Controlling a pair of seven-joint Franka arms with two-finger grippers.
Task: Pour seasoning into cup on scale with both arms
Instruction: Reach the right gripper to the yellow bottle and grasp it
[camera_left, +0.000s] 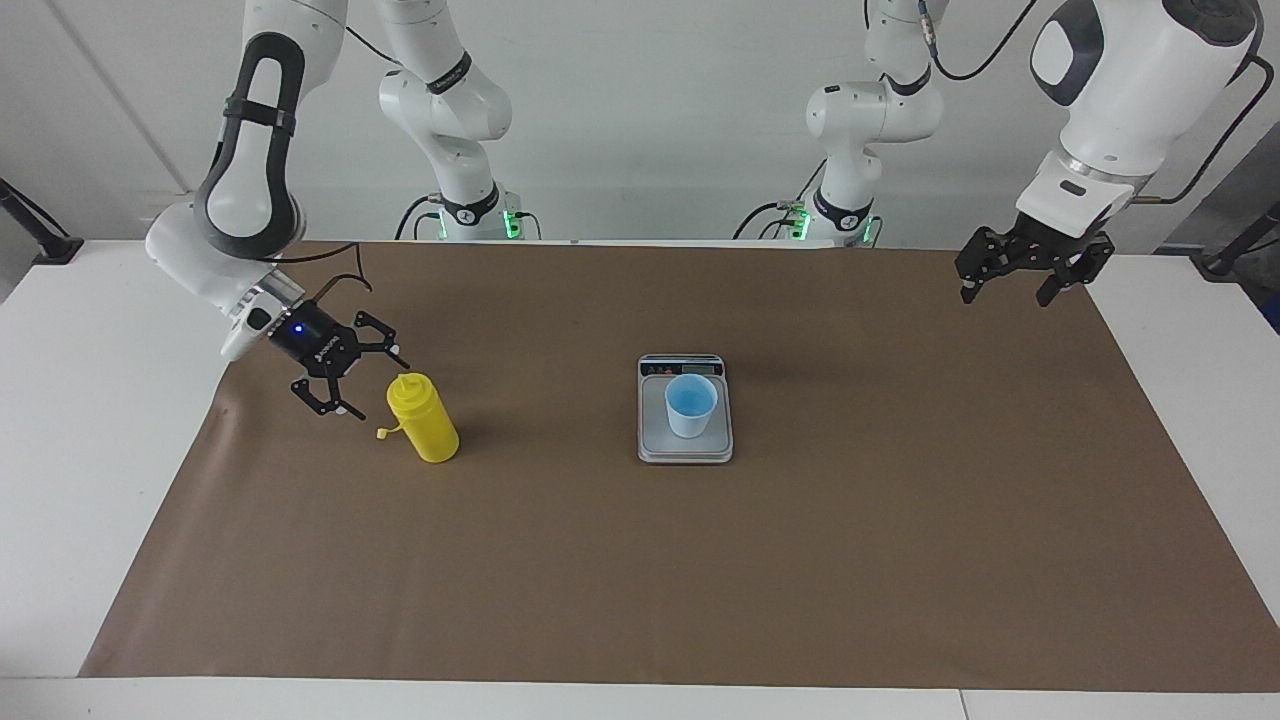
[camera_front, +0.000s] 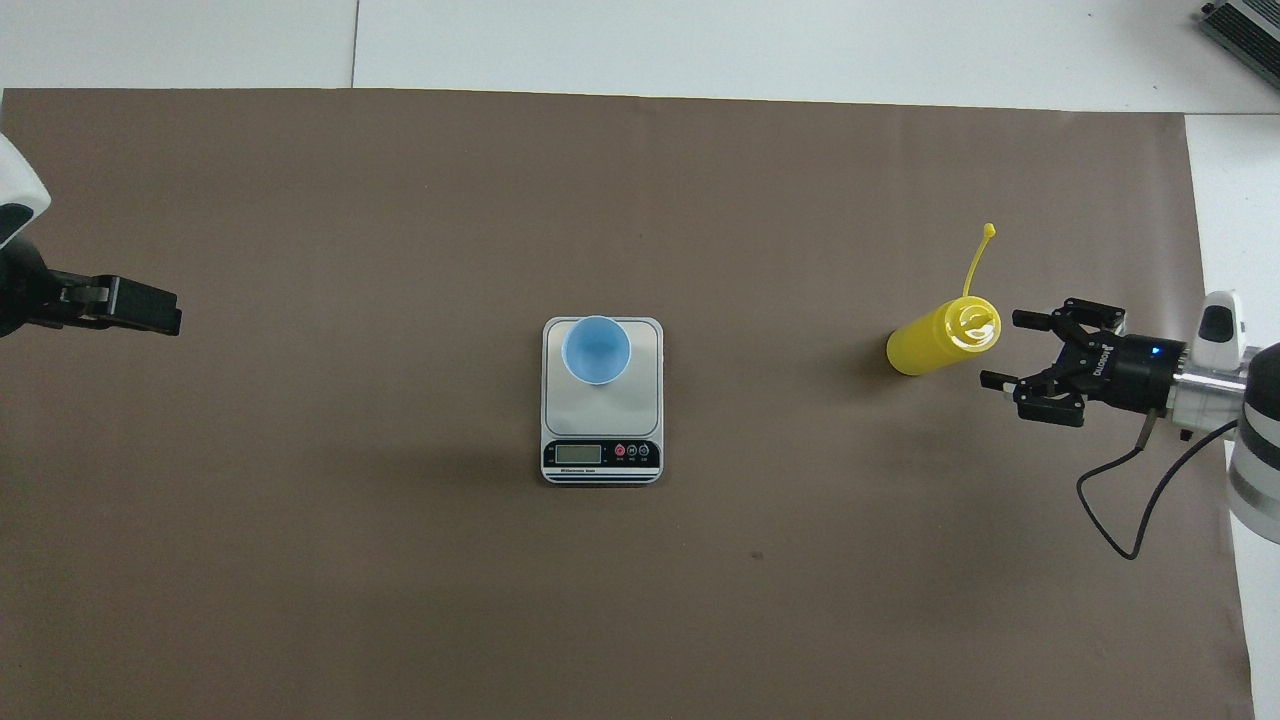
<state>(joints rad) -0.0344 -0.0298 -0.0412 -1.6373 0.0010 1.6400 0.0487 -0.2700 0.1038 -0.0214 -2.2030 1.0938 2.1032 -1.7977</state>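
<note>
- The right claw (camera_left: 353, 378) hangs low just beside the seasoning (camera_left: 424, 419), on the side toward the right arm's end of the surface (camera_left: 60, 420), its fingers spread wide with nothing between them and not yet around the bottle.
- The left claw (camera_left: 1022, 272) is raised over the brown mat (camera_left: 800, 560) at the left arm's end, well apart from everything, its fingers also spread and holding nothing; that arm is still rising and drawing back.
- The seasoning stands upright on the mat, well apart from the scale (camera_left: 685, 445), with its small tethered cap (camera_left: 382, 434) hanging loose beside it.
- Risk, as I judge it: the bottle is tall and narrow, so a finger that nudges it before both are round it could tip it over, and with the nozzle uncapped it might spill.
- A grip set too high, near the domed top, could slip; too hard a squeeze could eject seasoning early.
- The cup (camera_left: 691, 405) stands on the scale's plate, toward the end away from the display; its blue inside looks empty.
- The cup looks light, so a bump from the nozzle while pouring could shift it off the plate.
</note>
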